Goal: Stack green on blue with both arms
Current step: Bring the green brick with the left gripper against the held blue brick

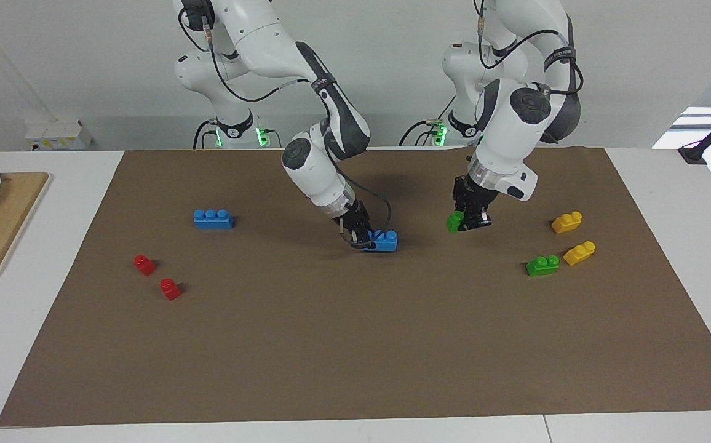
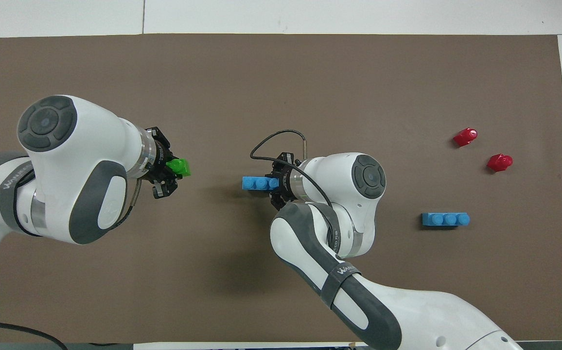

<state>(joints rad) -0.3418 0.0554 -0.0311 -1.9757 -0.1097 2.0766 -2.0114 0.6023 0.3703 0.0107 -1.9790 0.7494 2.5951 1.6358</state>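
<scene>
Robotics lab: two white Franka arms (image 1: pixel 325 166) bolted at white table's (image 1: pixel 35 307) edge, brown mat (image 1: pixel 355 344) w/ toy bricks, bare wall.

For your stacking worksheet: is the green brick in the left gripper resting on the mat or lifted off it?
Lifted. The left gripper is shut on the green brick, holding it in the air above the brown mat.

Strap (image 2: pixel 342 271) on right arm reads "WANLE…"; left arm strap (image 2: pixel 12 181) similar.
</scene>
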